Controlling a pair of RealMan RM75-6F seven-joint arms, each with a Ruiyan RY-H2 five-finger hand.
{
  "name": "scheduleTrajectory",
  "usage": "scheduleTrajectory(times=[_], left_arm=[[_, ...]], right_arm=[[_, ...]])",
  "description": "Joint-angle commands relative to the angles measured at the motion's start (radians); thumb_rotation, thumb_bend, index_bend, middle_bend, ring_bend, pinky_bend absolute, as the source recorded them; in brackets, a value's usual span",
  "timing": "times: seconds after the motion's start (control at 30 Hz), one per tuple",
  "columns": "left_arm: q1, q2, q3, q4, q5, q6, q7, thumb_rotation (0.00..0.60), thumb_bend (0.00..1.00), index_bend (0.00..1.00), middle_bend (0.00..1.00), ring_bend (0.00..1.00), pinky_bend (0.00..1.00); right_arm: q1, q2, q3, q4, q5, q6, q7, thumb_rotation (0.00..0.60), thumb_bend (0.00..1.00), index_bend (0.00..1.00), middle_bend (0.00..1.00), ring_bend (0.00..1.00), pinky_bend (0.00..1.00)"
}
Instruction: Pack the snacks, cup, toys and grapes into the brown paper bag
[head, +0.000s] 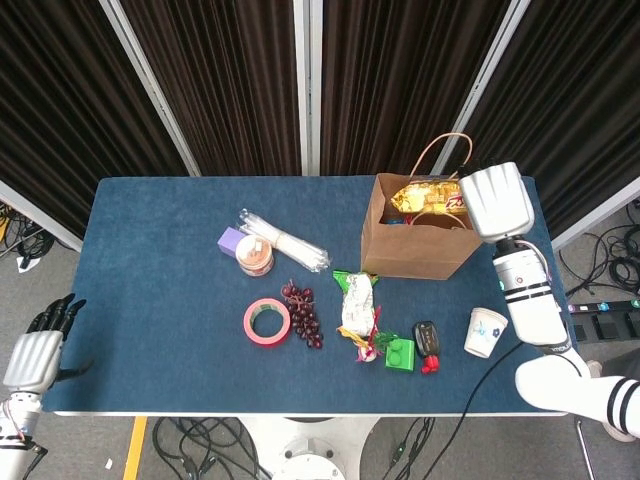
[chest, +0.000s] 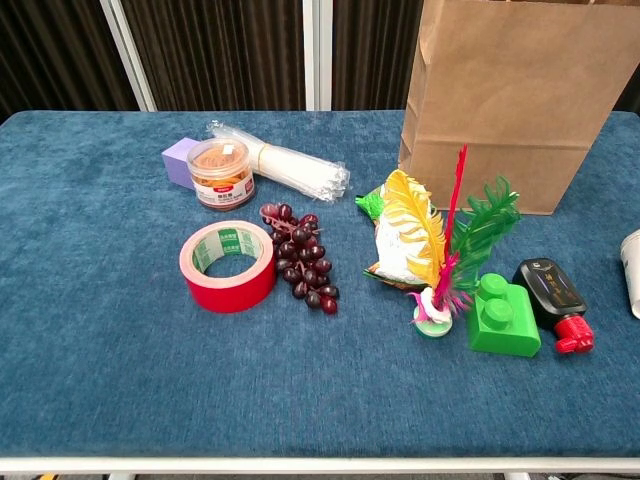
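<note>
Over the open top of the brown paper bag (head: 420, 238) is the right hand (head: 495, 201). Its back faces the head camera, so its fingers are hidden. A yellow snack bag (head: 428, 196) sits in the mouth of the paper bag, right up against this hand. I cannot tell if the hand is holding the snack or has let it go.

Just beside the right arm, on the blue table (head: 160, 300), stands a white paper cup (head: 486, 331). Near the cup lie a black toy (chest: 546, 288) with a red tip and a green toy block (chest: 503, 315). Touching the block is a feather toy (chest: 448, 255), and a white snack pack (head: 357, 303) lies by it.

Further left are the dark grapes (chest: 302, 269), touching a red tape roll (chest: 229, 265). Behind them are a small jar (chest: 221, 172), a purple block (chest: 179, 160) and a clear pack of straws (chest: 288, 166).

Well apart, off the table's near left corner, hangs the left hand (head: 38, 349). It holds nothing, with its fingers straight.
</note>
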Motion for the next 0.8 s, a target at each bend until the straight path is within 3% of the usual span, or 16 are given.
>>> scheduleTrajectory(times=[0.03, 0.17, 0.27, 0.33, 0.5, 0.8], left_arm=[[0.001, 0.002, -0.002, 0.001, -0.003, 0.000, -0.002, 0.600, 0.23, 0.14, 0.13, 0.03, 0.17], [0.000, 0.003, -0.003, 0.002, -0.003, 0.001, -0.005, 0.600, 0.23, 0.14, 0.13, 0.03, 0.17], [0.001, 0.000, -0.002, 0.006, -0.002, 0.000, -0.006, 0.600, 0.22, 0.14, 0.13, 0.03, 0.17], [0.002, -0.002, 0.000, 0.009, -0.004, -0.003, -0.008, 0.600, 0.23, 0.14, 0.13, 0.03, 0.17], [0.002, -0.002, 0.000, 0.008, 0.000, 0.001, -0.005, 0.600, 0.22, 0.14, 0.13, 0.03, 0.17], [0.001, 0.000, 0.000, -0.002, 0.001, 0.000, 0.006, 0.600, 0.23, 0.14, 0.13, 0.03, 0.17]], right_arm=[[0.007, -0.009, -0.006, 0.008, 0.005, 0.003, -0.001, 0.600, 0.26, 0.75, 0.67, 0.57, 0.69], [0.010, -0.003, -0.006, -0.011, 0.027, -0.001, 0.009, 0.600, 0.04, 0.57, 0.53, 0.42, 0.55], [0.013, 0.010, 0.000, -0.029, 0.049, 0.001, 0.020, 0.600, 0.00, 0.38, 0.43, 0.26, 0.42], [0.014, 0.017, 0.002, -0.037, 0.061, 0.004, 0.023, 0.600, 0.00, 0.32, 0.38, 0.20, 0.37], [0.012, 0.031, -0.001, -0.041, 0.071, 0.015, 0.037, 0.600, 0.00, 0.26, 0.31, 0.13, 0.30], [0.002, 0.048, 0.021, -0.051, 0.019, 0.074, 0.116, 0.600, 0.00, 0.25, 0.31, 0.13, 0.29]])
